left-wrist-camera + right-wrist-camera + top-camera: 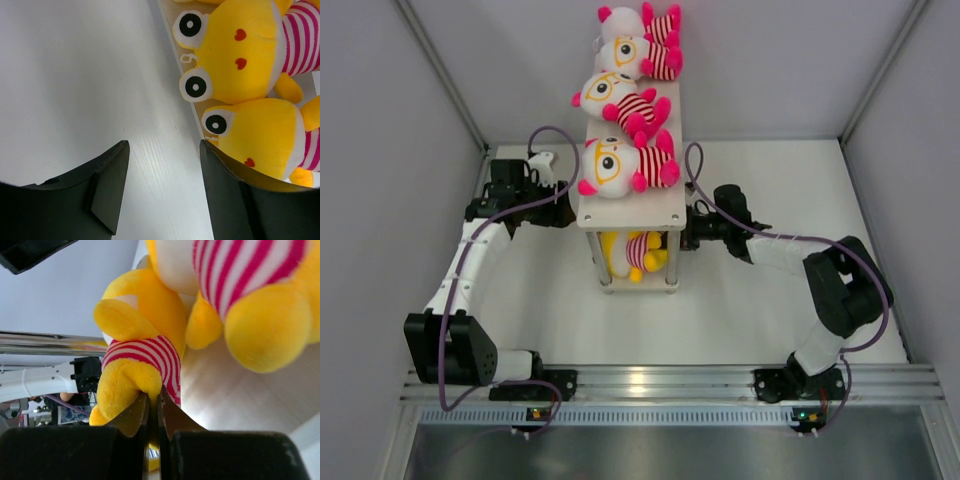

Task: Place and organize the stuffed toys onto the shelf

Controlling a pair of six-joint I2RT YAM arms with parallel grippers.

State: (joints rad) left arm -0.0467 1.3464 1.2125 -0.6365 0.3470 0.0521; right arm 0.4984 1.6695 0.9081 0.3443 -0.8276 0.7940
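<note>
- At least three yellow toys (632,250) lie on the lower tier of the shelf (630,208), which stands in the middle of the table (750,310). At least three white-headed toys (615,165) lie in a row on its top board.
- The long axis of the shelf runs straight away from the arm bases, so each long side faces one arm.
- The right tool (152,399) is at the right side of the lower tier. Its fingers are pressed together on the yellow foot end of one yellow toy, below the striped body.
- This pinched toy (145,357) lies to the left of the right tool, deeper inside the shelf. The yellow toys lie across the shelf, heads toward the left side, arms and feet toward the right side.
- The left tool (162,150) hangs low over the table just beside the left edge of the lower tier. Its fingers are wide apart and hold nothing. One finger stands in front of a yellow head; if it touches, I cannot tell.
- In my judgement the coming move belongs to the right arm, because it has the grip. The move turns on the crosswise direction: a push to the left sets the toy deeper, and a pull to the right would draw it out of the shelf.
</note>
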